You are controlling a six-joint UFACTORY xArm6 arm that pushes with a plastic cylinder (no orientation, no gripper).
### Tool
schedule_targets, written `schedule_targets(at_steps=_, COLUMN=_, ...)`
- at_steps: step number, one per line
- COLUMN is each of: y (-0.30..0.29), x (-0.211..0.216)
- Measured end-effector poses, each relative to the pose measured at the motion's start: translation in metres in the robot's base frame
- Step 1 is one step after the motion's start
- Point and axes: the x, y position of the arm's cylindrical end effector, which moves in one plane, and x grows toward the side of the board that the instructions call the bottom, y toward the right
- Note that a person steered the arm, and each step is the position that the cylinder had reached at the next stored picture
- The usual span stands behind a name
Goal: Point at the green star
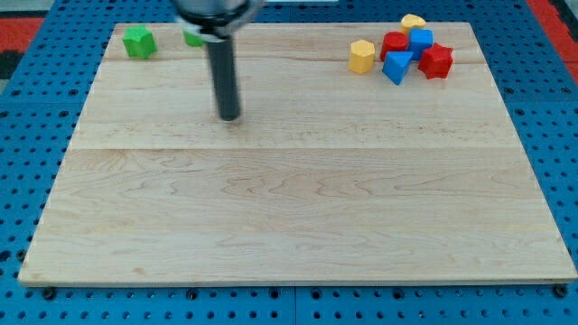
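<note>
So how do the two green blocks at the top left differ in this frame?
The green star is fully visible with a notched outline, while the other green block is mostly hidden behind the rod, so its shape cannot be made out. The green star lies nearer the board's left edge; the other green block lies to its right, closer to my tip, which touches neither. Both share the same green and the top edge.

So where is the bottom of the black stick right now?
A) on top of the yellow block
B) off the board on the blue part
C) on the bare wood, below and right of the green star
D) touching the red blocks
C: my tip rests on bare wood, below and to the view's right of the green star, touching no block.
</note>
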Motion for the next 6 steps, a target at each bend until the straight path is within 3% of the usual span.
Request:
schedule_targets(at_steps=1, y=-0.109, x=-0.006)
schedule_targets(at_steps=2, y=-0.15, x=-0.048)
schedule_targets(at_steps=3, y=-0.155, x=-0.083)
schedule_targets(at_steps=5, y=-0.182, x=-0.086)
schedule_targets(at_steps=6, y=-0.181, x=-0.111)
